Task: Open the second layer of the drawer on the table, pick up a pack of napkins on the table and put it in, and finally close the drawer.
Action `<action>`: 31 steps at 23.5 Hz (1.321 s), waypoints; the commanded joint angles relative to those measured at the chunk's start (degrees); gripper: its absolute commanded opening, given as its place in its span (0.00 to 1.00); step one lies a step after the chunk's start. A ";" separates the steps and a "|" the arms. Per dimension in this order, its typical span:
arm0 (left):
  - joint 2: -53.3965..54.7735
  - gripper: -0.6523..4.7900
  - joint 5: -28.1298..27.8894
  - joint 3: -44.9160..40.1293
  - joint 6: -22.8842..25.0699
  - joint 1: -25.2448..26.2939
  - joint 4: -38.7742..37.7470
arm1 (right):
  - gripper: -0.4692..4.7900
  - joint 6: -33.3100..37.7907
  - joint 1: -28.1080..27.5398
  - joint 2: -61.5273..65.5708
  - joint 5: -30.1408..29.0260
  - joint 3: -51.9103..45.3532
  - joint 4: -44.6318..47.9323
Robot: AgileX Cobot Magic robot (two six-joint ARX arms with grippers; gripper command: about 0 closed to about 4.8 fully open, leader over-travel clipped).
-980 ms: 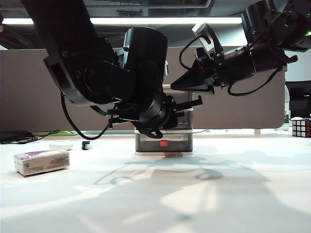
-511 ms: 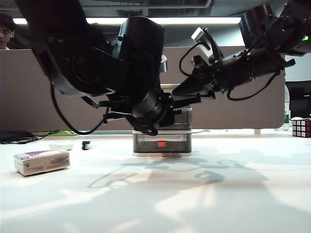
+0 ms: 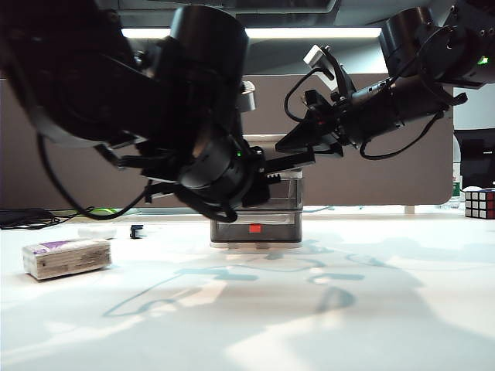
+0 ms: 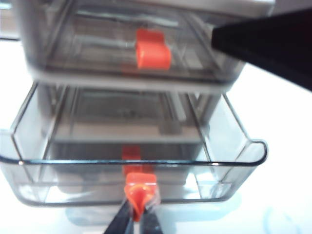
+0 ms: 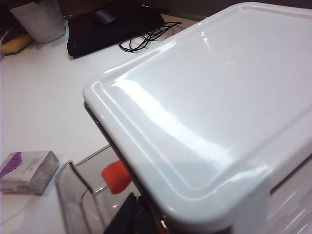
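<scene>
The first step is in progress, and in my judgement about one third of the task is done. The left gripper (image 4: pixel 140 210) is clenched on the red-orange tab (image 4: pixel 140 187) of the second layer (image 4: pixel 234 161). This layer stands pulled out well in front of the closed top layer (image 4: pixel 122 44), and the inside of it is empty. I cannot tell if it is at the end of its travel, but the opening looks wide enough for the pack.

The right gripper (image 3: pixel 283 144) is in front of the top layer, by its right edge, at about 1 o'clock from the front of the unit in the exterior view. It seems to hold the unit steady, but I cannot tell if it touches the top layer. Its jaws are closed, and only a dark wedge shows.

The pack of napkins (image 3: pixel 66 257) lies flat on the table (image 3: pixel 348 309), at about 9 o'clock from the drawer and well apart from it. Nobody holds it, so the picking is not yet begun.

What is left, as I judge it: to let go of the tab, to reach to the pack, to grasp it and lift it, to put it into the open layer, and then to push this layer shut. The pack looks about as wide as the layer, so it probably must go in straight, not turned.
</scene>
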 commanded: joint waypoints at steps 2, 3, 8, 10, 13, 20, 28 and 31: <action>-3.04 0.11 -0.70 -3.61 -4.48 -1.18 -0.35 | 0.08 -0.15 -0.02 -0.42 0.50 0.44 1.25; -3.56 0.11 -1.03 -4.13 -4.68 -1.49 -0.70 | 0.08 -0.15 0.00 -0.39 0.50 0.44 1.20; -7.74 0.11 -0.92 -6.21 -5.77 -3.21 -5.95 | 0.08 0.04 0.13 -0.39 0.48 0.44 1.18; -8.39 0.11 -0.92 -6.78 -6.03 -3.80 -6.27 | 0.08 0.04 0.13 -0.42 0.46 0.44 1.18; -9.18 0.11 -1.01 -7.96 -7.32 -4.92 -6.32 | 0.08 0.07 0.13 -0.42 0.46 0.44 1.14; -10.10 0.12 -0.57 -10.21 -8.90 -6.36 -6.54 | 0.08 0.07 0.13 -0.42 0.07 0.44 0.72; -26.01 0.47 -3.56 -14.23 -8.61 -11.30 -27.67 | 0.08 0.07 0.11 -0.42 -1.66 0.44 -0.72; -36.83 0.47 -5.97 -15.28 -5.33 -11.04 -44.19 | 0.08 0.94 0.11 -0.42 -3.13 0.44 -0.81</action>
